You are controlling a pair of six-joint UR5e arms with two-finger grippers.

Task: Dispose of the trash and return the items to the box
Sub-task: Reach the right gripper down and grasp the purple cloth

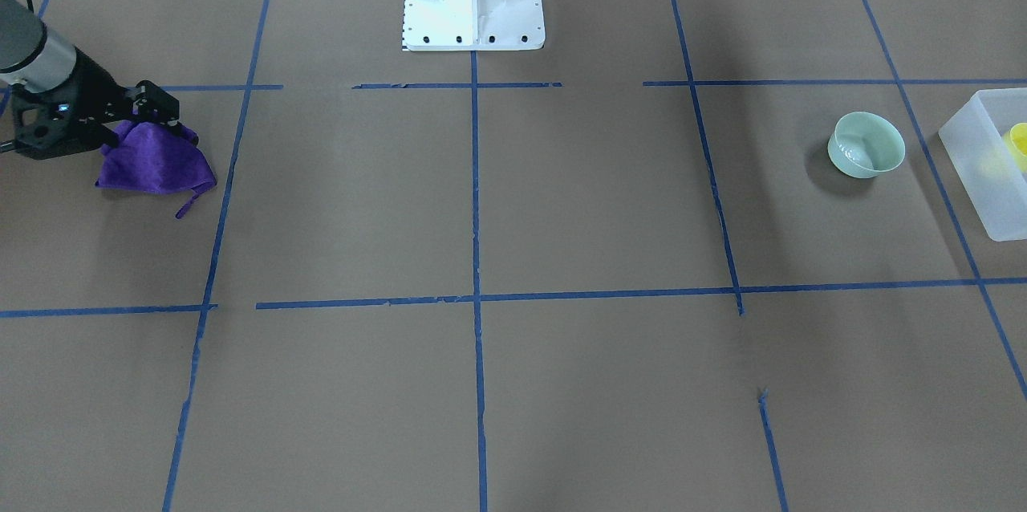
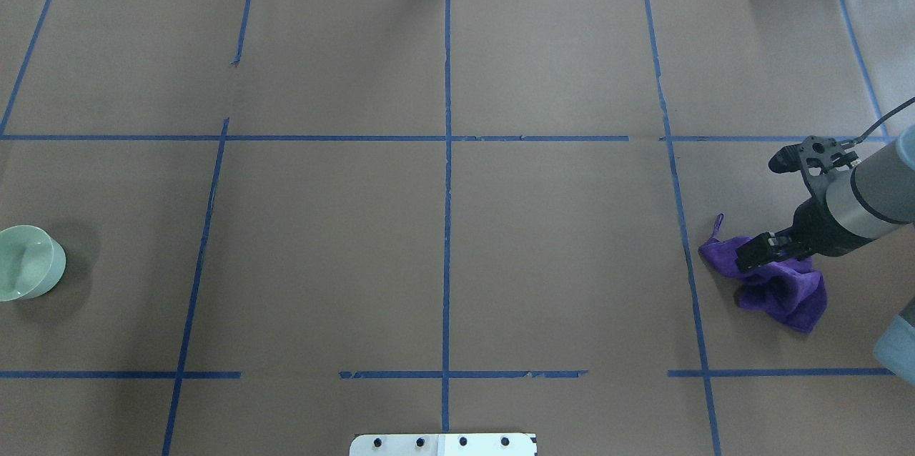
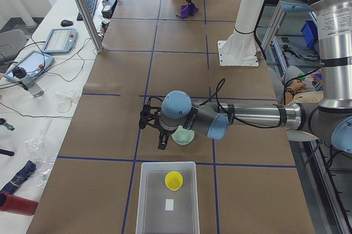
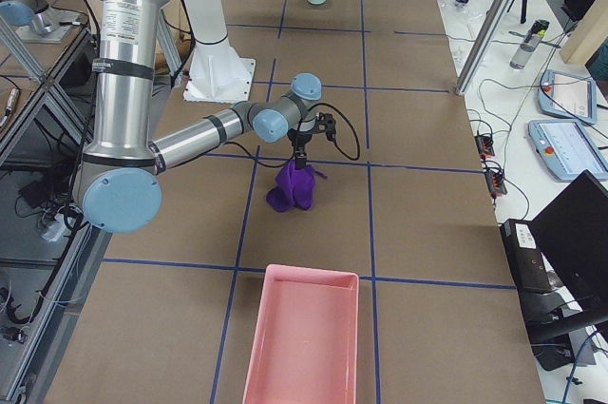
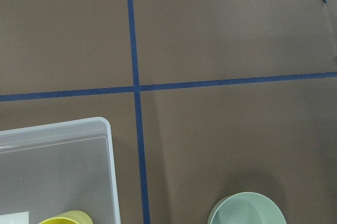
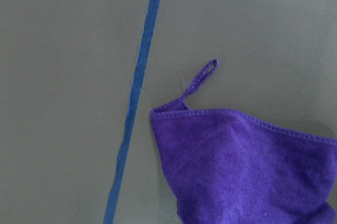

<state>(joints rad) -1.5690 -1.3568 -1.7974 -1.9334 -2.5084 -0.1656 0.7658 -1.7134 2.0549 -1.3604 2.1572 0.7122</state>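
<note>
Brown paper ruled into squares by blue tape covers the table (image 2: 322, 263); the parts are listed from the robot's left to its right.

**Far left end.** The box (image 1: 983, 175) stands upright with the yellow cup (image 1: 1019, 144) already inside it, also upright.

**Just beside the box.** The mint-green bowl (image 2: 28, 263) sits mouth-up on the paper, outside the box and apart from its wall. The left gripper (image 3: 160, 143) hangs high over the bowl. Only the side view shows it, so whether its fingers are spread or pressed together cannot be told.

**Centre.** The white robot base (image 2: 443, 444) stands at the table's near edge.

**Right side.** The right gripper (image 2: 759, 253) points downward and hovers open just above the purple cloth (image 2: 783, 288). The cloth lies crumpled on the paper under the fingers.

**Far right end.** A pink tray (image 4: 304, 337) lies well apart from the cloth. It is probably the destination for the trash.

**Risks, as judged from this state.**
- If the pinch takes only a small fold, a quick lift or swing could pull the cloth free short of the tray.
- Trailing folds and the hanging loop could drag on the paper or catch the tray's rim.
- A grasp on one wall of the bowl may tilt it or push it across the smooth paper.
- Setting the bowl down carelessly in the box could knock the cup over, or shift the light box.
</note>
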